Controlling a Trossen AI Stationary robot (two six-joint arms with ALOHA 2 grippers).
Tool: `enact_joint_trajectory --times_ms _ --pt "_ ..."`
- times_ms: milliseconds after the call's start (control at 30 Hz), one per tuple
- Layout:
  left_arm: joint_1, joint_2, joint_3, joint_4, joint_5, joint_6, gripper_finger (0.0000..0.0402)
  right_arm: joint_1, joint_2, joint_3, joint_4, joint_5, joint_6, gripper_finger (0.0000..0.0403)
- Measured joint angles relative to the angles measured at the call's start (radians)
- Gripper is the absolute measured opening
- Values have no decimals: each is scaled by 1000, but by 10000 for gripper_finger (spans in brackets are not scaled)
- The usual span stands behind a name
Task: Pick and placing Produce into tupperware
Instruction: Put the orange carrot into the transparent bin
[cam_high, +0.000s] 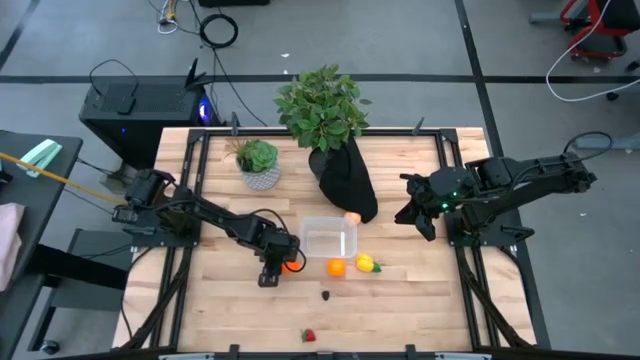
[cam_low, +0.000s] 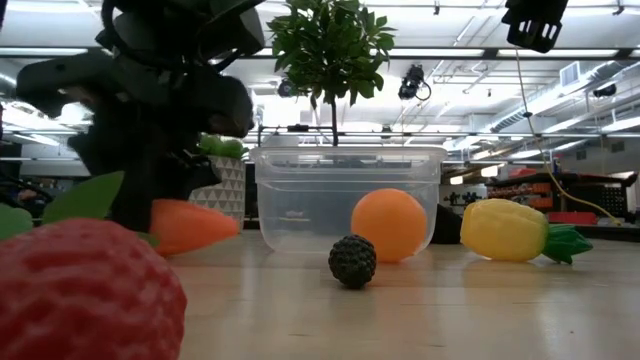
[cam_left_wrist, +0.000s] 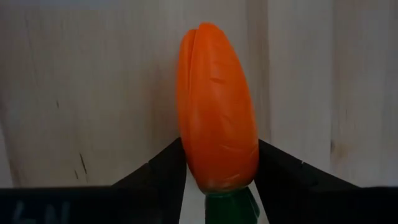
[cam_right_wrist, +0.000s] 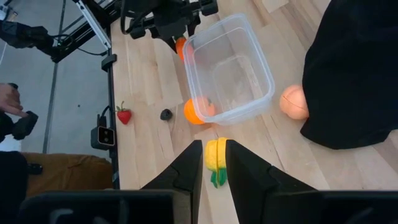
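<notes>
Nearby, left pincer (cam_high: 277, 268) grips carrot (cam_left_wrist: 216, 112) beside tupperware (cam_high: 330, 240); right pincer (cam_high: 418, 215) nearly closed.

Floor: you've got grey concrete (cam_high: 90, 40) with dark seams all round the table.
Table: pale wood planks (cam_high: 400, 300), black frame rails along the left and right edges.
Far-left corner: a black box (cam_high: 140, 100) with a blue light sits just off it, cables (cam_high: 215, 30) looped on the floor beyond.
Left side: a dark desk (cam_high: 40, 200) near the table's left edge.
Ceiling: in the low view you see long strip lights (cam_low: 560, 100) and beams, bright open room behind.
</notes>
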Motion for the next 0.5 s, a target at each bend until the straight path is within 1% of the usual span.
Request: enact_joint_trajectory --times_ms 133,233,500 --pt "0 -1 43 -2 10 5 160 0 0 0 0 0 0 78" --pt "0 -2 74 -27 30 6 162 0 0 0 0 0 0 78" --pt "0 -3 181 -206 133 86 168 0 0 0 0 0 0 78"
